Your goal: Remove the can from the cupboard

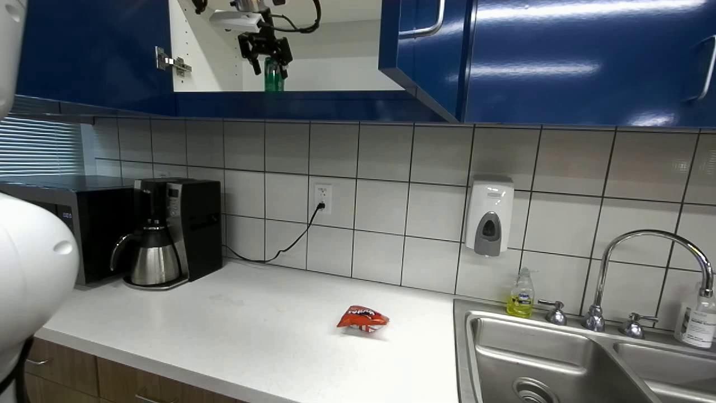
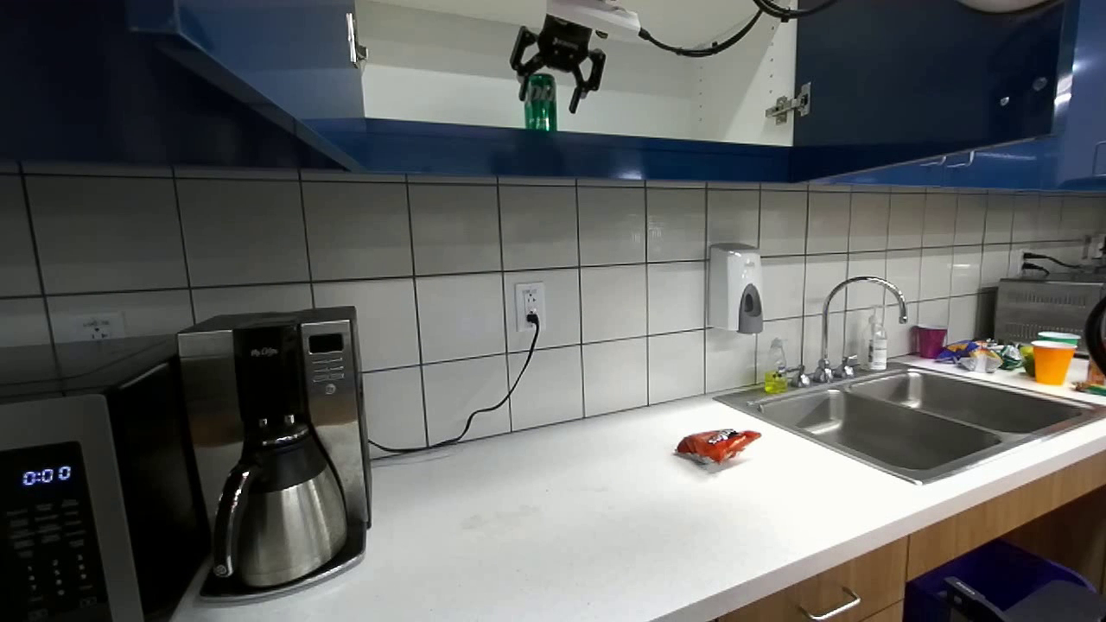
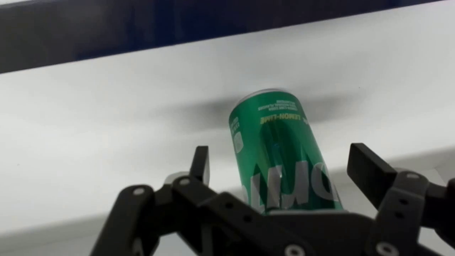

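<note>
Hanging inside the cupboard (image 1: 347, 70), the gripper (image 2: 549, 103) points downward, its fingers (image 3: 369, 174) spread wide apart on either side of the can (image 3: 280, 149), which stands upright.

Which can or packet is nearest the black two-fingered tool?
The green cylindrical metal can, upright inside the blue-doored cupboard, framed by the open tool; the crumpled red packet and distant colourful packets lie below on the white countertop.

There's one can (image 2: 541, 108), one hand (image 2: 549, 101), one coffee pot (image 2: 295, 527), one red packet (image 2: 717, 445) — and two sink basins (image 2: 916, 436).
</note>
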Tool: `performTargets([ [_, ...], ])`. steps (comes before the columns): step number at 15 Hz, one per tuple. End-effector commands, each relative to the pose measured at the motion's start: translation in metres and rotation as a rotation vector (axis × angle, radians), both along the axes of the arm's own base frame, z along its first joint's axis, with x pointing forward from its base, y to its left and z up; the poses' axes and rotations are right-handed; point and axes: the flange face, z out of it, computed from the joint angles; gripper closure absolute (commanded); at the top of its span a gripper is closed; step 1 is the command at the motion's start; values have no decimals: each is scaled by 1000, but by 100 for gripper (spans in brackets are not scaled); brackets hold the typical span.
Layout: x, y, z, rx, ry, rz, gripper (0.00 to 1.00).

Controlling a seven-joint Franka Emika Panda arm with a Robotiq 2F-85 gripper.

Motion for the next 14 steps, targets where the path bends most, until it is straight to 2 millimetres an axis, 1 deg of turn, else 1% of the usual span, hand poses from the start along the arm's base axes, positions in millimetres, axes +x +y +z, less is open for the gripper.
performTargets([
  [1, 7, 4, 4, 6, -34, -21, 0],
  [10, 18, 5, 0, 17, -66, -22, 0],
  [12, 20, 6, -1, 19, -70, -19, 26],
  [14, 22, 7, -2, 23, -78, -16, 42],
])
